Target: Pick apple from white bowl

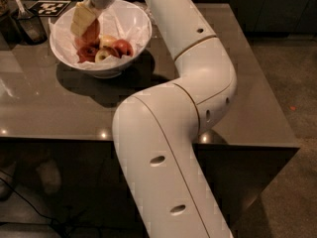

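Fruit first: one round red apple [92,32] looks pinched in the cream-fingered gripper [85,28], raised just clear of the heap inside the glossy white paper-lined bowl [144,23]. Directly below the gripper lie the other red-and-yellow apples [111,48]. Straight up seems the free way out. Under the bowl spreads a dark polished table [59,103]; behind the gripper lies a black-and-white marker card [48,7].

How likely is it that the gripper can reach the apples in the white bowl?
Probably yes: the gripper sits over the open white bowl, right beside the apples, with nothing covering them.
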Motion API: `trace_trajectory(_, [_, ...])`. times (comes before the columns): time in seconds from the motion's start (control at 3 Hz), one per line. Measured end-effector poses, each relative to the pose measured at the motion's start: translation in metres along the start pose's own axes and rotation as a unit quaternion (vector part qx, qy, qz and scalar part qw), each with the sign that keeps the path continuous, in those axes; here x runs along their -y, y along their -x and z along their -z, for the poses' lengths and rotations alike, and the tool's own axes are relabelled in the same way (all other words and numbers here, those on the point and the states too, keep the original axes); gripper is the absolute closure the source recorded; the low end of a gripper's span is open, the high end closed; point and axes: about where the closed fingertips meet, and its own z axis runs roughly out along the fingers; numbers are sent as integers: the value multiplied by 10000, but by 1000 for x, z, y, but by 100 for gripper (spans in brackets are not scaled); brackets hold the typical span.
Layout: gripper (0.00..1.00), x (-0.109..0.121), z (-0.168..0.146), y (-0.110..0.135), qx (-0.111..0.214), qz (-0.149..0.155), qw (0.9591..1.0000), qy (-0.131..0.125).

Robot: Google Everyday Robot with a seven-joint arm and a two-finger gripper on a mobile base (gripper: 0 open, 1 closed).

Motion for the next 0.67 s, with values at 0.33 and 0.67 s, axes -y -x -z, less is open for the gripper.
trace_trajectory(0.33, [100, -9, 20, 16, 115, 173, 9997, -86])
trace_trajectory(0.67, [100, -18, 41, 32, 145, 368, 9988, -295])
